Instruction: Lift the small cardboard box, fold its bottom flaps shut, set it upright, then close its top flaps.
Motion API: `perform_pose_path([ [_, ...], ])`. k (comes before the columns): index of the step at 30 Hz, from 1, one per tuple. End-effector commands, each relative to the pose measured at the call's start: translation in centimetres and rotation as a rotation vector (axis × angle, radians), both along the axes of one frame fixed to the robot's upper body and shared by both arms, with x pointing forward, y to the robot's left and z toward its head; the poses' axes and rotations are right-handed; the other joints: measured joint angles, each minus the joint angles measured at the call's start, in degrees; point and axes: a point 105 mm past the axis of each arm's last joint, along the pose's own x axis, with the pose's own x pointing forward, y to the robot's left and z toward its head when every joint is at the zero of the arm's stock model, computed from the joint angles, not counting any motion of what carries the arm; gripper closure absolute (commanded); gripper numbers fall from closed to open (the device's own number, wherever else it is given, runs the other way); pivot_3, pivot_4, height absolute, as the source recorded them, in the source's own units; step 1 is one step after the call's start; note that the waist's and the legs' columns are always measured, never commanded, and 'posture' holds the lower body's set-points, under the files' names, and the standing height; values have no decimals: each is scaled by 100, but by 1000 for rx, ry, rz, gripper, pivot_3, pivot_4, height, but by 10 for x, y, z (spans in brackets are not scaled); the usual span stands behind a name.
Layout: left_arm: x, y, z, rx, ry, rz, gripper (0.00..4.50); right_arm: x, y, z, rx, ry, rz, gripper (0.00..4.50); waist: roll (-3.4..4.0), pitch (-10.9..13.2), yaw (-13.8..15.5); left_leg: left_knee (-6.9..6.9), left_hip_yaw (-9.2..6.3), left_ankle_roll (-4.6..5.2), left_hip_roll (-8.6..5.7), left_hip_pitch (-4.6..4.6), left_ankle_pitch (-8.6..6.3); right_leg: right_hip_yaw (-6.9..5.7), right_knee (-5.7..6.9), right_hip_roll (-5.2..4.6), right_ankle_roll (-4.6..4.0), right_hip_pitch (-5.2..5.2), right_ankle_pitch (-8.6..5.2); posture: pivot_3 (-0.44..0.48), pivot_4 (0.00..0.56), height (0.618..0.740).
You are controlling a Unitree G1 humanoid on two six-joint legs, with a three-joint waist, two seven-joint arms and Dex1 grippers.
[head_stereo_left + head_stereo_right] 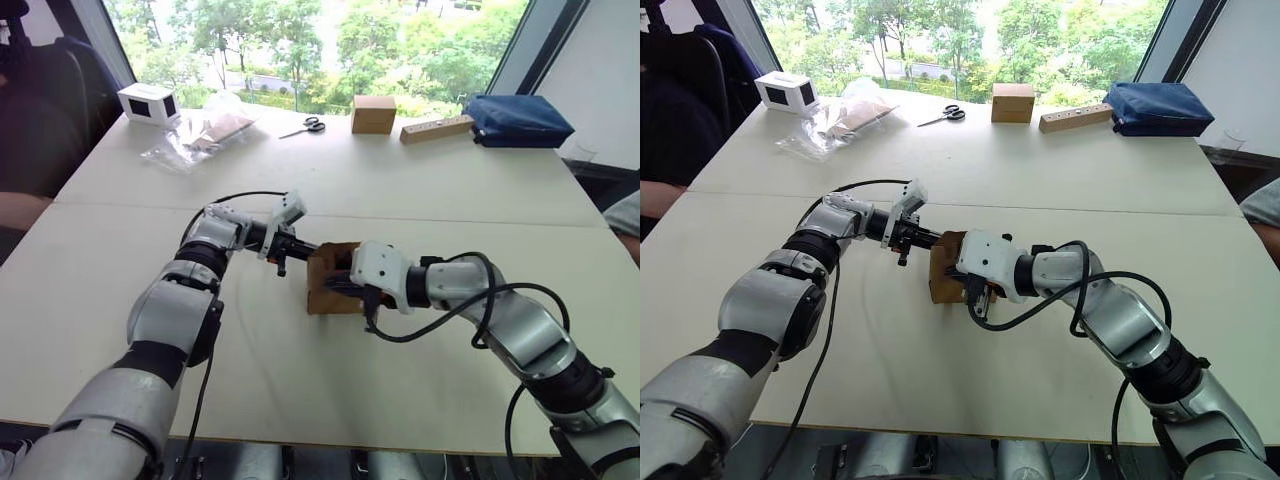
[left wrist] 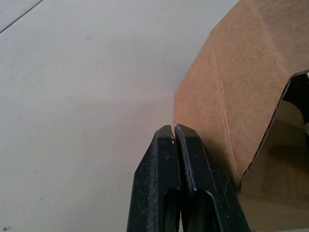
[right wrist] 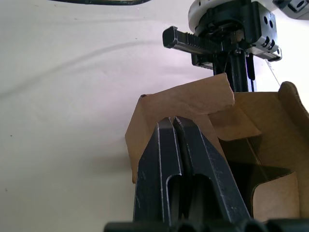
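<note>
A white box with a black window (image 1: 148, 103) is sitting at the desk's (image 1: 420, 180) far left corner, clear plastic bags (image 1: 200, 135) beside it. Scissors (image 1: 305, 126), a squarer tan box (image 1: 373, 114), a wooden block (image 1: 436, 129) and a blue pouch (image 1: 518, 120) are lying along the far edge.

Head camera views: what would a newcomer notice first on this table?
First, the two arms meeting at the small brown box in the middle of the white table. The left gripper is beside the box's outer wall with jaws shut; the right gripper is at its open flaps, jaws shut too. Along the far edge lie scissors, a tan cube box and a blue bag.
</note>
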Motion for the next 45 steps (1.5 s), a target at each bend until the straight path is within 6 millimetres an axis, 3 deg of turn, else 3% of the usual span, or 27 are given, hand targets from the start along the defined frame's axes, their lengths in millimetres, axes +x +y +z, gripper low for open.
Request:
perform_pose_path([
  [1,0,-1,6,-27,-16,-13,4437,2,2,6,14,-30,10,4500,0,0,-3,0,0,0,0,0,0,0,0,0,0,0,0,0,150,740],
  [14,8,7,6,-61,-42,75,4437,11,0,0,24,-14,-12,4500,0,0,-5,0,0,0,0,0,0,0,0,0,0,0,0,0,150,740],
  [17,21,15,22,-144,-103,190,4437,12,-1,2,28,-18,-9,4500,0,0,-8,0,-4,0,2,0,0,0,1,0,0,0,0,0,150,740],
  [18,24,25,28,-168,-126,218,4437,13,-1,3,32,-20,-9,4500,0,0,-8,0,-6,-1,2,0,0,0,1,0,0,0,0,0,150,740],
  [23,19,51,43,-227,-149,232,4437,14,-1,5,38,-27,-9,4500,1,-1,-96,-1,-5,-3,5,2,2,-1,3,1,0,-1,0,0,150,740],
  [26,-12,62,51,-268,-113,142,4437,14,0,6,36,-29,2,4500,2,-1,-131,-1,-5,-9,12,1,5,0,7,-2,0,0,0,0,150,740],
  [29,-50,64,45,-252,-88,107,4437,16,-1,4,25,-31,7,4500,3,-1,-167,-2,-2,-32,21,1,17,7,9,-3,0,1,0,0,150,740],
  [31,-65,61,44,-252,-70,116,4437,17,-1,3,19,-31,10,4500,4,-2,-164,-2,2,-33,24,2,17,10,8,-4,1,-1,1,0,150,740],
  [38,-91,38,36,-296,-24,179,4437,20,0,4,29,-37,10,4500,1,-3,-28,-2,-9,-14,15,13,7,5,4,-9,-1,13,0,0,150,740],
  [45,-93,19,23,-252,-55,182,4437,20,1,6,37,-44,10,4500,2,-3,-19,-3,-7,-21,14,17,11,4,6,-7,-2,13,0,0,150,740],
])
